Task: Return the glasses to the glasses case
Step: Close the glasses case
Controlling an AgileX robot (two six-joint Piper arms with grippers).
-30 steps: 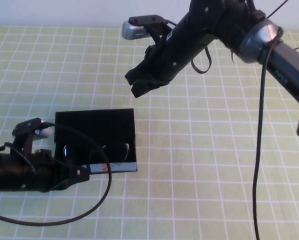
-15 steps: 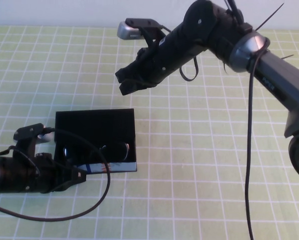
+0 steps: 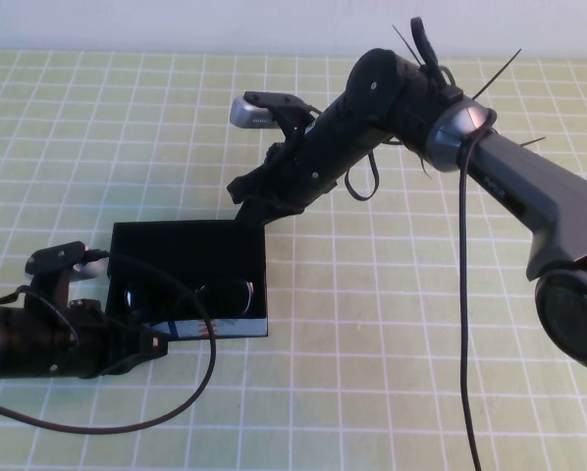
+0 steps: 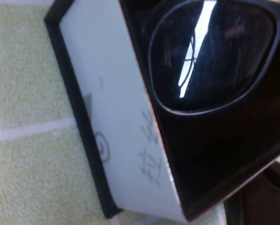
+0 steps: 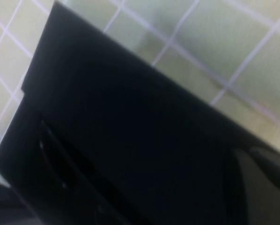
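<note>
The black glasses case (image 3: 187, 241) lies open at the table's left, its flap lid folded flat away from me. The black glasses (image 3: 190, 292) lie inside it, behind the printed front side. My left gripper (image 3: 154, 343) is at the case's front left corner. Its wrist view shows the case's pale printed side (image 4: 116, 117) and one dark lens (image 4: 210, 56) close up. My right gripper (image 3: 242, 201) is open and empty, just above the lid's far right corner. The right wrist view is filled by the black lid (image 5: 130, 140).
The table is covered by a green cloth with a white grid (image 3: 392, 324). The left arm's black cable (image 3: 207, 373) loops over the case's front and onto the cloth. The right arm reaches in from the far right.
My right gripper has come down and to the left, from high above the table to the lid's far edge. My left arm has shifted slightly. The case and the glasses have not moved.
</note>
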